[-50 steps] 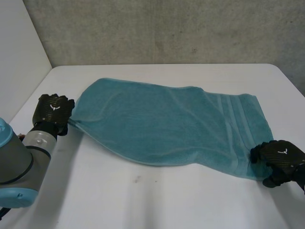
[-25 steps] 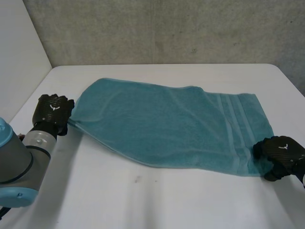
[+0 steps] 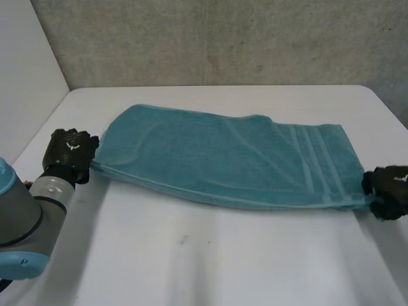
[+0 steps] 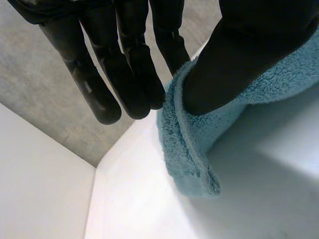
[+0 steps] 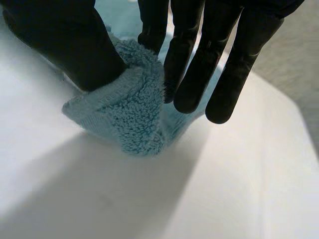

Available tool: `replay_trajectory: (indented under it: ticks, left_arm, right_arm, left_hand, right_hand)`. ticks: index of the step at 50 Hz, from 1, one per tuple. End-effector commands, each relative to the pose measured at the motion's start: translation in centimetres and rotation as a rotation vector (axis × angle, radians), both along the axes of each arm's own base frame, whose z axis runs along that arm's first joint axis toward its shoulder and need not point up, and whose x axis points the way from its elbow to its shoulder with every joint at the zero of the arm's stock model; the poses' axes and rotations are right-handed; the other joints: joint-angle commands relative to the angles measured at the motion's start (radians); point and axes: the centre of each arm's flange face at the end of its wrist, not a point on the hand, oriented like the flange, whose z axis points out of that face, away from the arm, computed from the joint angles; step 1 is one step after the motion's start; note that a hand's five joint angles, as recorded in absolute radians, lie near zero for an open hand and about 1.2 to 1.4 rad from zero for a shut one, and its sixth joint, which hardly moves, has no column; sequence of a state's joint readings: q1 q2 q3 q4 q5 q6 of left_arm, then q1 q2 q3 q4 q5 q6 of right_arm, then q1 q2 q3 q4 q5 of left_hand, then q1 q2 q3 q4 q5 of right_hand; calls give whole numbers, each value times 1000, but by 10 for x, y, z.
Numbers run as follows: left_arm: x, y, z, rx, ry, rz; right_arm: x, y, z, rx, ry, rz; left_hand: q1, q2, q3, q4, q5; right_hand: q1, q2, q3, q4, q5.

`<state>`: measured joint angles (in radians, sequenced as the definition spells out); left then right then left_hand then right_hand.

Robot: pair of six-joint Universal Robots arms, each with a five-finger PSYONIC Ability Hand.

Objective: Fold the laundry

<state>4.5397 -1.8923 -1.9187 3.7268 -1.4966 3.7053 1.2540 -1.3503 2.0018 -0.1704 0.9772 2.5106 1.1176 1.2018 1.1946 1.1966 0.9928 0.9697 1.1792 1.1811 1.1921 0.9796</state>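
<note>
Left hand (image 3: 69, 153): parked at the tabletop's (image 3: 191, 261) left edge, clamped on the towel's (image 3: 223, 159) near-left corner. In the wrist view the thumb squeezed the fluffy cloth against the fingers, so it was a proper pinch and not just resting on it.

Towel: teal, spread across the middle of the tabletop from the left edge almost to the right edge. Its near long edge was drawn into a straight line between the two hands, and the rest lay back toward the far edge, with the stripes (image 3: 312, 159) near the right end.

Why like that: my guess is that pulling the two corners apart takes the slack out, so the edge is straight before anything gets folded over.

Right hand (image 3: 390, 190): out at the right edge, thumb and fingers closed on the near-right corner, with a little bunched tuft poking out past the fingertips.

Progress: looked early to me, more straightening than folding so far.
</note>
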Motion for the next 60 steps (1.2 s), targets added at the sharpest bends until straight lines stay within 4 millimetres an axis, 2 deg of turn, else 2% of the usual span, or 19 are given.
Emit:
replay_trajectory:
  ticks: [1, 13, 16, 20, 27, 35, 38, 40, 42, 43, 45, 46, 47, 48, 50, 51, 52, 56, 60]
  left_arm:
    - [5, 27, 9, 128, -87, -10]
    - [20, 91, 28, 338, -173, -17]
    - [21, 100, 30, 345, -183, -23]
    - [19, 103, 32, 331, -186, -35]
    - [10, 59, 22, 262, -181, -45]
    - [-2, 1, 6, 166, -188, -50]
    - [-7, -19, 1, 131, -195, -56]
    - [-16, -49, 3, 57, -216, -62]
    - [-24, -75, 21, -42, -228, -63]
    - [-26, -84, 30, -82, -226, -61]
    - [-32, -106, 72, -227, -196, -44]
    - [-33, -112, 87, -275, -183, -38]
    - [-34, -116, 102, -327, -169, -34]
    - [-36, -124, 134, -440, -130, -22]
    - [-37, -126, 168, -555, -82, -17]
    - [-37, -125, 184, -611, -55, -18]
    - [-36, -119, 215, -708, 0, -21]
    - [-33, -102, 257, -836, 99, -68]
    - [-31, -93, 252, -800, 134, -95]
  right_arm:
    - [1, 8, 41, -34, -6, -20]
    - [-13, 33, 60, 206, 196, 44]
    - [-26, 48, 58, 321, 345, 110]
    - [-30, 47, 60, 322, 360, 112]
    - [-40, 16, 54, 226, 303, 14]
    - [-19, -31, 38, 144, 243, -12]
    - [-6, -45, 39, 100, 250, -21]
    - [8, -63, 50, 17, 251, -40]
    - [16, -75, 66, -65, 243, -66]
    - [22, -89, 89, -170, 228, -98]
    - [27, -101, 117, -281, 204, -133]
    - [27, -101, 117, -282, 204, -133]
    - [32, -112, 160, -440, 151, -173]
    - [34, -114, 176, -495, 127, -184]
    - [36, -115, 191, -547, 101, -191]
    - [38, -111, 236, -694, 16, -201]
    - [38, -107, 248, -734, -13, -202]
    - [38, -87, 282, -852, -117, -197]
    - [40, -78, 273, -861, -142, -178]
  left_hand:
    - [279, 194, 202, 200, 229]
    - [279, 194, 202, 200, 229]
    - [279, 194, 202, 200, 229]
    - [279, 194, 202, 200, 229]
    - [279, 194, 202, 200, 229]
    - [279, 194, 202, 200, 229]
    - [279, 194, 202, 200, 229]
    - [279, 194, 202, 200, 229]
    - [279, 194, 202, 200, 229]
    - [279, 194, 202, 200, 229]
    - [279, 194, 202, 200, 229]
    - [279, 194, 202, 200, 229]
    - [279, 194, 202, 200, 229]
    - [279, 194, 202, 200, 229]
    - [279, 194, 202, 200, 229]
    - [279, 194, 202, 200, 229]
    - [279, 194, 202, 200, 229]
    - [279, 194, 202, 200, 229]
    - [279, 194, 202, 200, 229]
  right_hand:
    - [427, 217, 215, 204, 242]
    - [427, 217, 215, 204, 242]
    - [427, 217, 215, 204, 242]
    - [427, 217, 215, 204, 242]
    - [427, 217, 215, 204, 242]
    - [427, 217, 215, 204, 242]
    - [427, 217, 215, 204, 242]
    - [427, 217, 215, 204, 242]
    - [427, 217, 215, 204, 242]
    - [427, 217, 215, 204, 242]
    - [427, 217, 215, 204, 242]
    - [427, 217, 215, 204, 242]
    - [427, 217, 215, 204, 242]
    - [427, 217, 215, 204, 242]
    - [427, 217, 215, 204, 242]
    - [427, 217, 215, 204, 242]
    - [427, 217, 215, 204, 242]
    - [427, 217, 215, 204, 242]
    - [427, 217, 215, 204, 242]
